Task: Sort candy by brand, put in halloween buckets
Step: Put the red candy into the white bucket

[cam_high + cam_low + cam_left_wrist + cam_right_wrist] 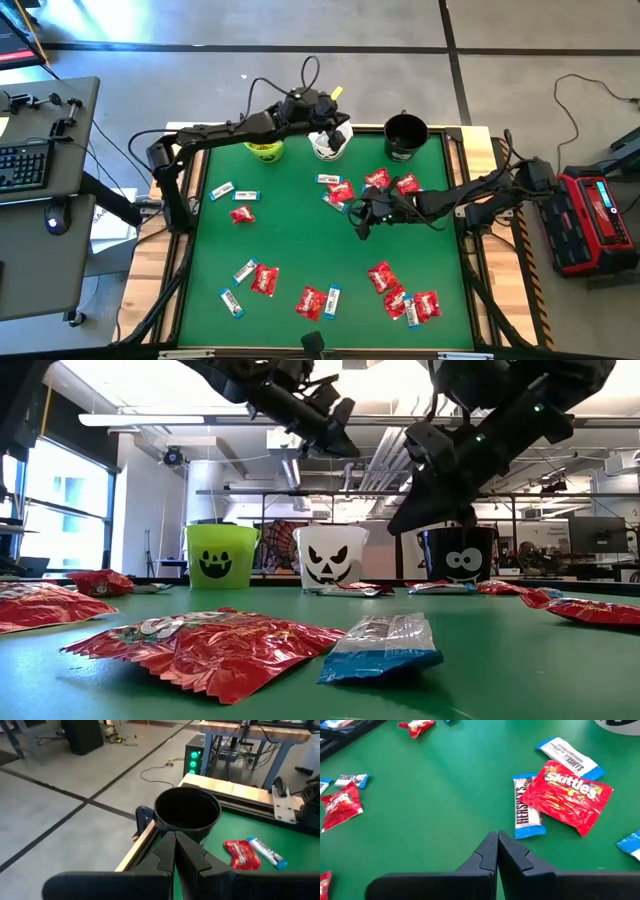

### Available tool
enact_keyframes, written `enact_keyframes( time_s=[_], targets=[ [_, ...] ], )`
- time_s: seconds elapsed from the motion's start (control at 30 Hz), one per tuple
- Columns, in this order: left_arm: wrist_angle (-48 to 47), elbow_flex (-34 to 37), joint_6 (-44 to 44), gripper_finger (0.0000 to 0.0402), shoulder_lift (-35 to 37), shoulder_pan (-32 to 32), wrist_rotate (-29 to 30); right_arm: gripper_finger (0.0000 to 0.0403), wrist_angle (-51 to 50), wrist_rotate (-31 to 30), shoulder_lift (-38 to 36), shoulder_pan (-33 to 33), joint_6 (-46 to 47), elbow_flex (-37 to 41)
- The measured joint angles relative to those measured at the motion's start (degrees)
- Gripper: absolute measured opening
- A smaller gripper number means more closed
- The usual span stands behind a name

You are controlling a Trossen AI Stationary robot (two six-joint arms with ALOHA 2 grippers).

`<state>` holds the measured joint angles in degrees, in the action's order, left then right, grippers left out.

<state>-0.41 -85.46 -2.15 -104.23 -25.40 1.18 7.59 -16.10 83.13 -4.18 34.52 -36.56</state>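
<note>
With both claws pressed together and empty, the left claw [335,128] above the white bucket [328,146], the right claw [362,222] must part to grasp the nearby red packet [567,796] on the tabletop [290,240].

— Any lettering you can read?

— Yes, in the right wrist view. A red packet [566,800] says "Skittles" in white letters. The blue-and-white bar [525,808] partly under its edge reads "HERSHEY'S" along its length.

— And the other bar beyond them [570,757]?

— It carries print that also reads "HERSHEY'S". Nothing legible in the other views.
</note>
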Motion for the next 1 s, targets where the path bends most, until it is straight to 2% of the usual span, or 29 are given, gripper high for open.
enact_keyframes(
  time_s=[0.17,0.53,0.7,0.83,1.0],
  targets=[
    [4.19,6.64,0.04,0.0000,4.60,1.34,1.06,0.0000,0.08,0.07,-0.02,-0.11,-0.64,-0.01],
    [5.34,20.84,0.10,0.0000,19.24,6.62,2.94,0.0000,0.35,5.46,-0.09,1.14,-0.26,-0.16],
    [5.62,27.87,2.51,0.0000,25.89,9.82,4.67,0.0005,0.55,5.58,-0.09,2.78,1.05,-0.20],
    [6.61,33.24,5.17,0.0000,30.88,12.60,6.90,0.0031,0.14,4.30,0.00,3.79,2.58,-0.22],
    [6.52,37.73,6.62,0.0000,36.34,16.06,9.13,0.0094,-1.07,3.14,0.02,4.93,2.36,-0.22]
  ],
)
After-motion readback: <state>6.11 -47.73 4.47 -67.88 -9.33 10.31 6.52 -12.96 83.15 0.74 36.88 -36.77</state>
